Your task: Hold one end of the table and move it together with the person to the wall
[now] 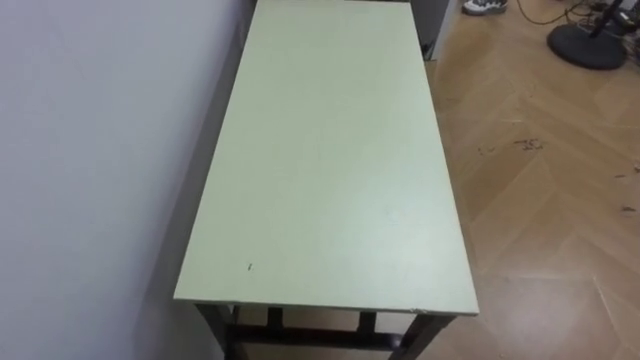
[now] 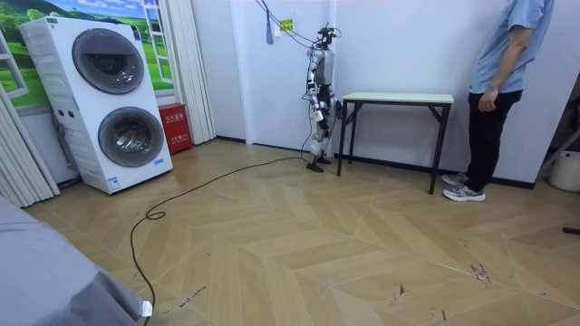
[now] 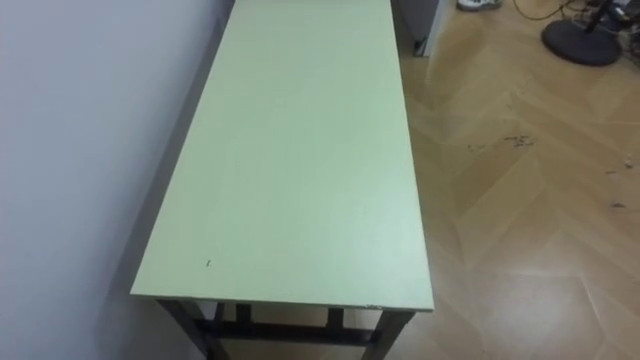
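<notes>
The table (image 1: 330, 150) runs lengthwise away from the robot, near short edge just ahead, beside the wall (image 1: 100, 150); a person (image 2: 503, 91) stands at its far end. The hands (image 2: 317, 110) hang low, state unreadable.

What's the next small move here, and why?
Probably reach forward and down to take hold of the near short edge of the table. That edge lies bare just below the head camera. The table stands on the floor along the wall. The person stands at its far end, not touching it.
</notes>
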Tool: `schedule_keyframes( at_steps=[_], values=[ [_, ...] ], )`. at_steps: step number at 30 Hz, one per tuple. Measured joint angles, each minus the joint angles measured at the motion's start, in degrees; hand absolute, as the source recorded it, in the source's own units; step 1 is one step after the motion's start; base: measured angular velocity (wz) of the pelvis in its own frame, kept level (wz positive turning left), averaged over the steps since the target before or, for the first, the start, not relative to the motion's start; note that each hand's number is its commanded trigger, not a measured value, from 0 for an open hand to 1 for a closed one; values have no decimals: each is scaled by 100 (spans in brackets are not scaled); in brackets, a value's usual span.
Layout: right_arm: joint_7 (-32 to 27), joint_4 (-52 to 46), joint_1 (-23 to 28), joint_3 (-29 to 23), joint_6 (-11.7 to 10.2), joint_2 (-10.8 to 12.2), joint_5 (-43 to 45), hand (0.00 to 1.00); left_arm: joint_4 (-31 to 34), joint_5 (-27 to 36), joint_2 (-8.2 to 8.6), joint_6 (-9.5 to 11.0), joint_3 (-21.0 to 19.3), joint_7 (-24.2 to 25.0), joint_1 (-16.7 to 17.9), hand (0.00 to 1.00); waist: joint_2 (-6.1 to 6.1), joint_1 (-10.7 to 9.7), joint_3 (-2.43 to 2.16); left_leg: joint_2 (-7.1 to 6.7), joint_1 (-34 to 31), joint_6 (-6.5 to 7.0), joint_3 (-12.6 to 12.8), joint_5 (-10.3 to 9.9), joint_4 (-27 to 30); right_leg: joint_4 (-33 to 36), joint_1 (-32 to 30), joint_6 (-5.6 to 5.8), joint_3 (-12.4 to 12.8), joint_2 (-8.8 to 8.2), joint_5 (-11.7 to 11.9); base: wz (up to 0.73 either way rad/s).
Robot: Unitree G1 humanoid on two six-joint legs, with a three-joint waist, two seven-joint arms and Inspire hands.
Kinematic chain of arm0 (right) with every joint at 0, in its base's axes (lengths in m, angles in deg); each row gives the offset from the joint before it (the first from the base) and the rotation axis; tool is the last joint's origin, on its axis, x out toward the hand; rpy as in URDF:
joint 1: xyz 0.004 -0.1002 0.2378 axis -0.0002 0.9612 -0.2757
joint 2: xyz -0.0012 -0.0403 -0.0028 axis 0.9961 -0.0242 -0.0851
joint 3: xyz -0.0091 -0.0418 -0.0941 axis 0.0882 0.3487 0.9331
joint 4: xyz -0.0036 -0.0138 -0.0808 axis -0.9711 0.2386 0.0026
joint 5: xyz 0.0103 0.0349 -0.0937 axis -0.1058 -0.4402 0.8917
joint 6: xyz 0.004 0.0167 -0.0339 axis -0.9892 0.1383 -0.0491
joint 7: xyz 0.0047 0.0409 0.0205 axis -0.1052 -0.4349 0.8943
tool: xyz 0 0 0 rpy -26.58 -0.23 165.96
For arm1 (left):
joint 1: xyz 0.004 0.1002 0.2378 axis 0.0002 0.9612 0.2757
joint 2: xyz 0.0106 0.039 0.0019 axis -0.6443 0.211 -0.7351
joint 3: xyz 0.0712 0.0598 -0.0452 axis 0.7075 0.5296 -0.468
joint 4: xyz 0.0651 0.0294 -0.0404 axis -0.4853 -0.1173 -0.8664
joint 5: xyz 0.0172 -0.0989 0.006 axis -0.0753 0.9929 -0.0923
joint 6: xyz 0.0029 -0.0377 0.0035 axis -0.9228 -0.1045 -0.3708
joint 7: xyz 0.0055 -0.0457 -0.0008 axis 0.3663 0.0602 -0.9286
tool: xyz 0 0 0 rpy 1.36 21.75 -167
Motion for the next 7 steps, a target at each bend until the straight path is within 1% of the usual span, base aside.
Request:
schedule_keyframes(
  at_steps=[3, 7],
  values=[
    [-50, 83, -62, -8, 12, 3, 52, 0, -17, -272, 48, -19, -111, -86, 0, 0, 7, 9, 1, 1, -5, -1, -4, 1, -3, -28, 4, 0, 4, 6, 0, 0],
    [-50, 108, -77, -10, 19, 0, 49, 0, -19, -485, 119, -54, -257, -193, -36, 0, 14, 8, 2, 2, -15, -4, -22, 2, -8, -39, 0, -1, -9, 6, 0, 1]
  ],
)
